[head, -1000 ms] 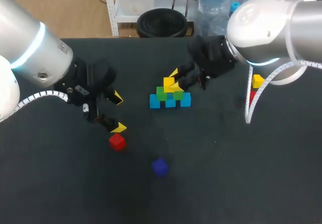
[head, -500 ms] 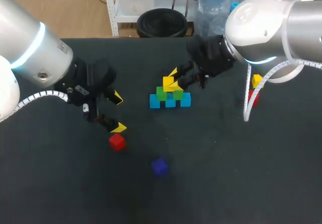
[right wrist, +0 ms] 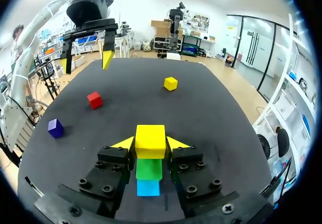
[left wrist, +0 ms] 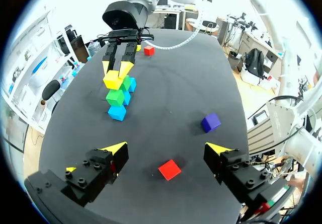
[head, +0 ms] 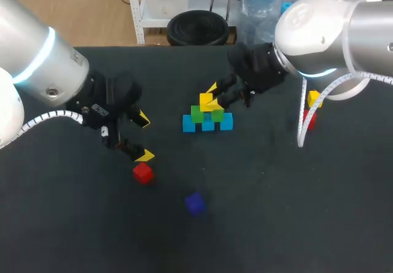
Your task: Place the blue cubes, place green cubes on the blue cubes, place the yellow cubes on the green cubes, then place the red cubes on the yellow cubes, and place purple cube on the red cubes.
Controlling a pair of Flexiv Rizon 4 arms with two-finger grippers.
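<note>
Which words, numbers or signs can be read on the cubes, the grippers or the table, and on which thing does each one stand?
No text can be read anywhere.
Blue cubes, green cubes, stacked yellow cube, loose yellow cube, red cube, purple cube: plain faces, no print.
Left gripper, right gripper, table: no legible mark.
Small pale label on the left arm: too small to read.

The left arm (head: pixel 37 64) comes in from the left side, and the left gripper (head: pixel 143 137) points down at the table with its fingers spread wide. The right arm (head: pixel 331 27) reaches toward the middle, where the right gripper (head: pixel 213 97) has both fingers pressed against a yellow cube (right wrist: pixel 150 141), one on each side.
</note>
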